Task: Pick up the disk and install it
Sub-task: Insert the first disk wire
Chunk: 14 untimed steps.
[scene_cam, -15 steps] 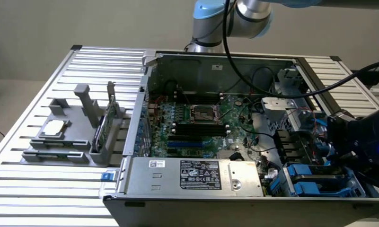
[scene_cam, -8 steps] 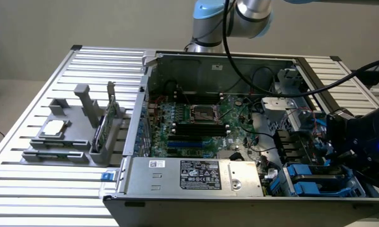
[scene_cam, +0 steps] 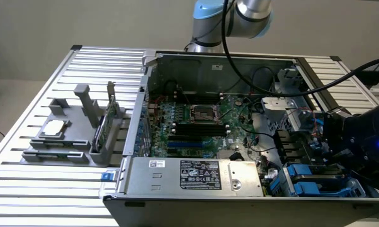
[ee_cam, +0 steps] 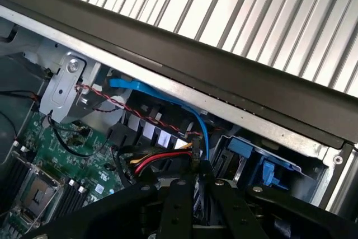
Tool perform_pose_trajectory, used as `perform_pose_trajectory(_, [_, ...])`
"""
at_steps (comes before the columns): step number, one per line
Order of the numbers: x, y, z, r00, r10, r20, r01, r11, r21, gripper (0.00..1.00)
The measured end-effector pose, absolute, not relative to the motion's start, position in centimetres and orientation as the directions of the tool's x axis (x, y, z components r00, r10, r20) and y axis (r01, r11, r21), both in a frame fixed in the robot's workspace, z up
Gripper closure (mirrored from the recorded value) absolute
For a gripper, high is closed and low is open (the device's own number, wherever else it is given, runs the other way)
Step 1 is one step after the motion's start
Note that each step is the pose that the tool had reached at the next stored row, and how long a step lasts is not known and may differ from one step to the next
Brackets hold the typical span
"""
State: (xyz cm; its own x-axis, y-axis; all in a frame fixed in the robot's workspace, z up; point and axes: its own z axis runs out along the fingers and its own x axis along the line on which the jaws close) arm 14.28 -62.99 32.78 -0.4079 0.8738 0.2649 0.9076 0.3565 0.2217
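Open grey metal computer case (scene_cam: 176,177) on a slatted table (scene_cam: 25,194), black robot gripper (ee_cam: 197,186) at its drive bay.
From the exterior view's left: a grey plastic holder (scene_cam: 72,153) with a small square silver chip (scene_cam: 55,127) and a thin upright green circuit card (scene_cam: 107,120). Then the silver-grey, blue-railed disk (scene_cam: 306,174) in the corner bay, just beside the gripper. The claw is nearly closed; whether it holds anything cannot be told.

1. Disk (scene_cam: 314,181): bright blue plastic rails framed a darker grey body.
2. Sat low inside the PC case (scene_cam: 240,210), in the corner at the exterior view's right, just behind the case's near wall.
3. Lay roughly flat, partly hidden by cables and brackets; couldn't tell whether fully seated.
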Motion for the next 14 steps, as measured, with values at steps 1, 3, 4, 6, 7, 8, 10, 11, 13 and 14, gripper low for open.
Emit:
perform_pose_trajectory(1, [14.26,-63.0,32.78,-0.405,0.874,0.268,0.91,0.355,0.216,0.83])
perform_pose_trajectory(3, [14.24,-63.03,32.79,-0.399,0.876,0.273,0.913,0.352,0.205,0.83])
perform_pose_trajectory(4, [14.23,-63.06,32.8,-0.395,0.877,0.275,0.915,0.35,0.2,0.83])
perform_pose_trajectory(6, [14.23,-63.1,32.85,-0.388,0.879,0.278,0.919,0.345,0.191,0.83])
perform_pose_trajectory(7, [14.23,-63.13,32.87,-0.384,0.88,0.28,0.921,0.343,0.187,0.83])
perform_pose_trajectory(8, [14.23,-63.16,32.89,-0.381,0.881,0.282,0.922,0.34,0.183,0.83])
perform_pose_trajectory(10, [14.23,-63.21,32.95,-0.375,0.883,0.284,0.925,0.336,0.177,0.83])
perform_pose_trajectory(11, [14.23,-63.23,32.98,-0.371,0.884,0.285,0.927,0.333,0.174,0.83])
perform_pose_trajectory(13, [14.23,-63.25,33.07,-0.364,0.886,0.287,0.93,0.327,0.169,0.83])
perform_pose_trajectory(14, [14.22,-63.27,33.13,-0.361,0.887,0.288,0.931,0.325,0.167,0.83])
